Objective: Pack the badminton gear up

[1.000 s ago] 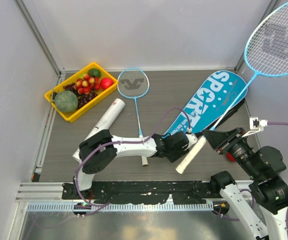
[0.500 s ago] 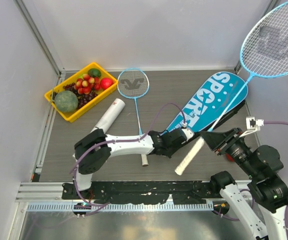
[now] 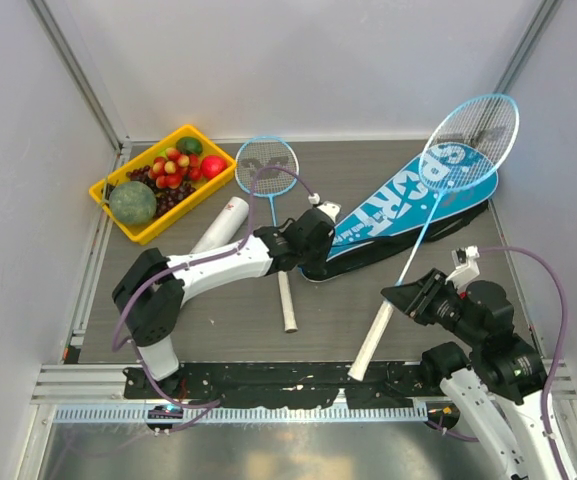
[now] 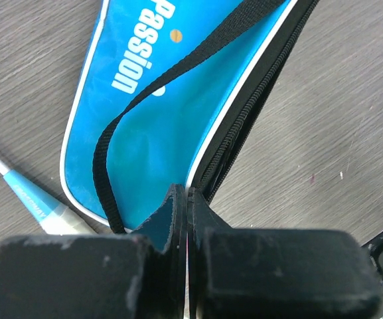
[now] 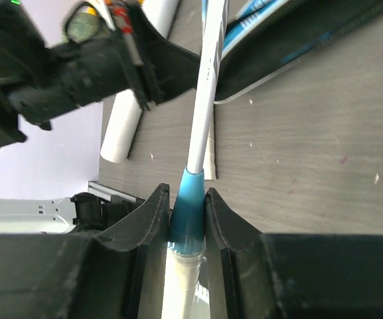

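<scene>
Ideally the left gripper [image 4: 186,197], pinching the bag [image 4: 151,133], lifts its zipper edge while the right gripper [image 5: 188,207], clamping the racket [image 5: 206,100], feeds it in.

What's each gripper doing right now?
left gripper: closed, pinching the edge of the blue racket bag.
right gripper: closed on a racket, at the blue cone above its handle.

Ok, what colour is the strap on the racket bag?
The strap is black; left wrist view.
</scene>
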{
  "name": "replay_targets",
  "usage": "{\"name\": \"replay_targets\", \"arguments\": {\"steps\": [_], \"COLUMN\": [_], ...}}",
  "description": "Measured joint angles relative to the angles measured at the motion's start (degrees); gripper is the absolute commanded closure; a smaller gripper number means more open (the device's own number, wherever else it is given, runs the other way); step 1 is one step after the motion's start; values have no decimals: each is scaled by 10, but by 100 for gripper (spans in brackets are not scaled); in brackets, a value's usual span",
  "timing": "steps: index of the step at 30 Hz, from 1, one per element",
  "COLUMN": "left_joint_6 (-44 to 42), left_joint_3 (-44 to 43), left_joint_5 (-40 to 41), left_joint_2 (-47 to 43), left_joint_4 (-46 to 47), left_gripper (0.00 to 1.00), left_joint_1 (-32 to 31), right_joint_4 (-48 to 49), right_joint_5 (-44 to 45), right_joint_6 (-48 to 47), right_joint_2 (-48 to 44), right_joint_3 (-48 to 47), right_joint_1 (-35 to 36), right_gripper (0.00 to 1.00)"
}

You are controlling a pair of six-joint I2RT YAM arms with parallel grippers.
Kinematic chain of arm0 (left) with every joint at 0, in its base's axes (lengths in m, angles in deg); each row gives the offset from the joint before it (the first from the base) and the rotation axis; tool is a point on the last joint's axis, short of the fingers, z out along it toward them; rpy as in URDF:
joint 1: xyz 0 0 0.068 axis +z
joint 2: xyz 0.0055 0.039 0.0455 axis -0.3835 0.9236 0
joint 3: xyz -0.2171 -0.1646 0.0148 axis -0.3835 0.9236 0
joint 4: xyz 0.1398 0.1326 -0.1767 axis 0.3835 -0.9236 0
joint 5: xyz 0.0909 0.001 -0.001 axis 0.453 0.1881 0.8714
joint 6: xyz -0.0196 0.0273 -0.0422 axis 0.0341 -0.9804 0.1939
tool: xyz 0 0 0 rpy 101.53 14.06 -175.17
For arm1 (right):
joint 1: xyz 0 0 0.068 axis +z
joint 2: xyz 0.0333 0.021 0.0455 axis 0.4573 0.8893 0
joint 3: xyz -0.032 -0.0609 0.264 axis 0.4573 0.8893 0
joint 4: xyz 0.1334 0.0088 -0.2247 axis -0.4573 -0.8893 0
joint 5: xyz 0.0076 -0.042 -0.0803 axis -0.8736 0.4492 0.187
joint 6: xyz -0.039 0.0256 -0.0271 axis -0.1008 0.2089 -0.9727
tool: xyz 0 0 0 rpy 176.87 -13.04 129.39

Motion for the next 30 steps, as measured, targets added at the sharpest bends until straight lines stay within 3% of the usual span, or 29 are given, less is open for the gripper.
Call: {"name": "replay_targets", "arguments": {"steps": [14, 20, 25, 30], "left_joint_6": [107, 98, 32, -27], "left_joint_3": [9, 9, -1, -29], "left_joint_5": [-26, -10, 26, 38], "left_joint_2": [0, 0, 4, 25], "left_joint_4": [18, 17, -12, -61], "left_gripper": [100, 100, 100, 62], "left_joint_1": [53, 53, 21, -28], "right_joint_4": [-85, -101, -120, -124], "right_joint_5": [35, 54, 77, 96], "right_joint_6": [98, 99, 91, 77], "right_joint_2": [-85, -96, -113, -113], "right_joint_3": [69, 69, 60, 42], "right_joint_1": [0, 0, 0, 0], "right_gripper": [95, 95, 95, 95]}}
